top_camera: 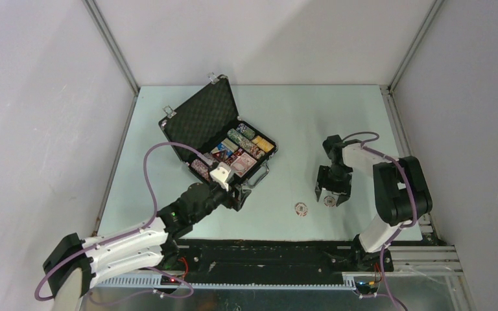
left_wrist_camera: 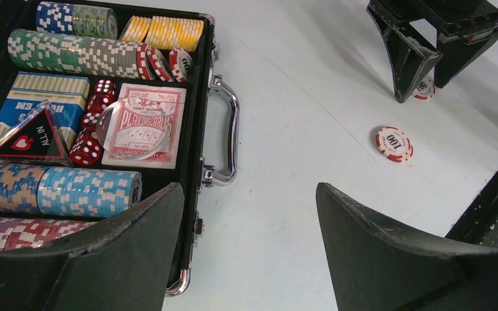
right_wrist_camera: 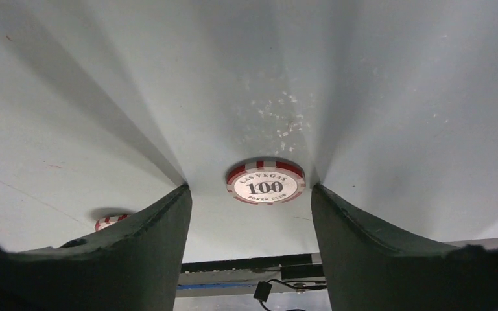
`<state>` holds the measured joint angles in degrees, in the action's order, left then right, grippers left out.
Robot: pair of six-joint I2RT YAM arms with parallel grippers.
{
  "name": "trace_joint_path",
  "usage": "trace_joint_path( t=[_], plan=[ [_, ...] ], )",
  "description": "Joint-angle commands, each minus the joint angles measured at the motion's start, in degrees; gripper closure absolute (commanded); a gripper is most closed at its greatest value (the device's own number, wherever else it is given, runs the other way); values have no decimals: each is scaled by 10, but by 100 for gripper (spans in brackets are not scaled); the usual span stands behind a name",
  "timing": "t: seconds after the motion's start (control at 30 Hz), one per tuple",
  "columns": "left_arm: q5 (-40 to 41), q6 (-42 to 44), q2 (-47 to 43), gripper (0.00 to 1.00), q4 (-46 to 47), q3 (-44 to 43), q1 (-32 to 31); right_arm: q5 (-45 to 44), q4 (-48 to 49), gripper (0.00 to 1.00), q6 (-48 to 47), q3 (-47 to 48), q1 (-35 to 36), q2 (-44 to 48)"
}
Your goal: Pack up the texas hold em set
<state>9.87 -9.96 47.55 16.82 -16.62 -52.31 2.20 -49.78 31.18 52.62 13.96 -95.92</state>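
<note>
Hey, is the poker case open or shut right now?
Open. The case has its lid raised, foam lining showing, with chips, a card deck and red dice exposed inside.

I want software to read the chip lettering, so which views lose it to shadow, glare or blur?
Right wrist: the 100 chip is sharp, though broad shadows fan across the table around it. Left wrist: the loose chip reads clearly; sheen on a clear disc partly veils the red card deck. Top external: even light, but chip lettering is too small to read.
</note>
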Motion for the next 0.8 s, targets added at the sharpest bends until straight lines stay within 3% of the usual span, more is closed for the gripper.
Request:
trace_joint_path(
  t=[0.0,0.5,0.77],
  plan=[
    [1,13,-14,18,10,-18,2,22,60,34,-2,-8,-5,-29],
    [0,13,-7,18,12,-20,2,78,53,69,-19,-5,-13,-16],
    [-5,12,2,18,16,-21,2,116,27,70,1,2,39,35]
  ],
)
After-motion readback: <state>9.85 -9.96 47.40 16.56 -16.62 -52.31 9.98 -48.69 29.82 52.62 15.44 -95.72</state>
